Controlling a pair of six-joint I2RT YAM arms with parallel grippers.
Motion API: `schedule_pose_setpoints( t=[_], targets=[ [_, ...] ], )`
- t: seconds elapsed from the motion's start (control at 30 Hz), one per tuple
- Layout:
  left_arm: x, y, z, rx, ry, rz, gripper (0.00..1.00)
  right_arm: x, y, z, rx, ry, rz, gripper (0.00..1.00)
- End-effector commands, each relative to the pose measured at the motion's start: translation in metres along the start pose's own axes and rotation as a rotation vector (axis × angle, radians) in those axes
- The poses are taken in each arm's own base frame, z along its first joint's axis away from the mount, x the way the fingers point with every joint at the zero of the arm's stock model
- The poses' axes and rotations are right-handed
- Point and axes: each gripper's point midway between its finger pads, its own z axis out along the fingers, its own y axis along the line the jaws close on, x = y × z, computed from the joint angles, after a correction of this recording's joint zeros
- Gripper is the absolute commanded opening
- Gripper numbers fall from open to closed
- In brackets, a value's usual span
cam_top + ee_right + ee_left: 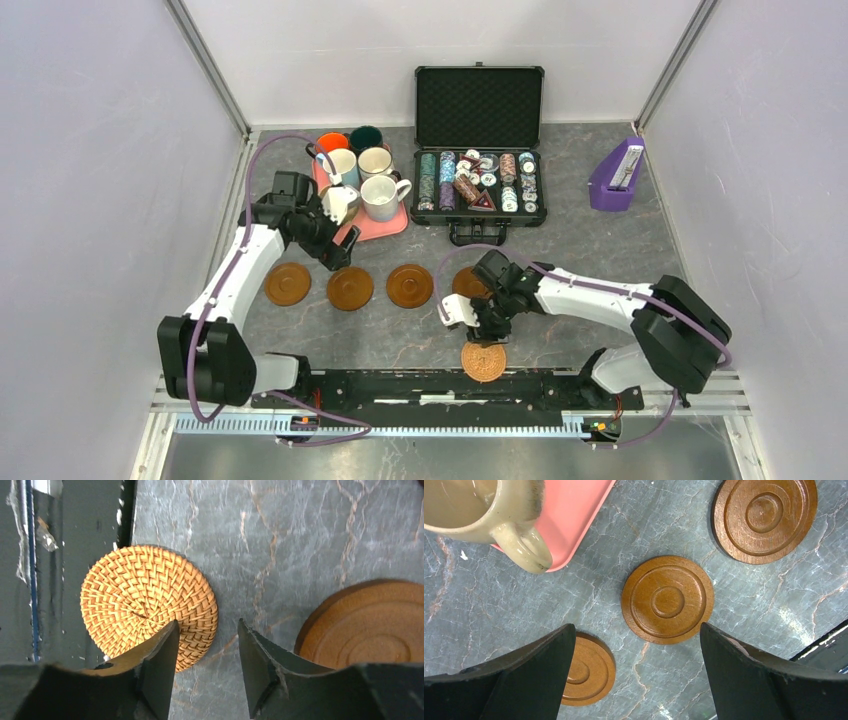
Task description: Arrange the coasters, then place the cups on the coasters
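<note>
We centre R fingers (pixel 160 672), narrowly parted w/ nothing between, over rim of woven coaster (pixel 140 597) before pinching; L fingers (pixel 531 677) hover spread wide.

Table top (pixel 484 610): grey stone-look surface with rust and white veins, smooth, a soft sheen.
Wooden coasters (pixel 667 600): brown wood, fine grain showing, turned rings, satin to glossy finish.
Woven coaster (pixel 145 600): tan-orange plaited fibre in a herringbone spiral, rough and matt.
Tray (pixel 569 515): pink plastic by the look, smooth, low gloss.
Tan mug (pixel 474 510): glazed ceramic, shiny, dark speckling along the rim and handle.
Left fingers (pixel 524 680): black, matt, plastic-looking.
Right fingers (pixel 155 675): the same black matt, pale scuffs along one edge.
Case lid (pixel 478 105): black, lined with a finely dimpled dark padding.
Left arm link (pixel 235 270): white shell, smooth and slightly glossy.
</note>
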Motion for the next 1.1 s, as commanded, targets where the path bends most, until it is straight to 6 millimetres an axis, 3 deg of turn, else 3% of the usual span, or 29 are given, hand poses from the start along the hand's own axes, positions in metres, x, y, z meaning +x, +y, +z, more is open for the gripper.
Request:
schedule_pose_setpoints(
  t=[0.0,0.27,0.33,0.43,0.57,1.07],
  targets=[
    [-0.002,-0.005,-0.007,-0.008,-0.027,-0.013,1.00,0.048,0.004,-0.015,0.030,0.145,0.055,0.51],
    [-0.003,-0.005,-0.005,0.004,-0.024,-0.011,1.00,0.125,0.037,-0.048,0.028,0.306,0.109,0.41],
    [-0.005,-0.004,-0.004,0.004,-0.028,-0.012,1.00,0.140,0.048,-0.054,0.026,0.332,0.127,0.39],
    [-0.008,-0.003,-0.002,0.007,-0.032,-0.016,1.00,0.158,0.045,-0.067,0.082,0.376,0.149,0.38],
    [-0.010,-0.002,0.001,0.015,-0.029,-0.024,1.00,0.186,0.058,-0.075,0.075,0.441,0.180,0.37],
    [-0.020,0.006,0.006,0.022,-0.032,-0.006,1.00,0.255,0.087,-0.127,0.029,0.578,0.304,0.33]
  ],
)
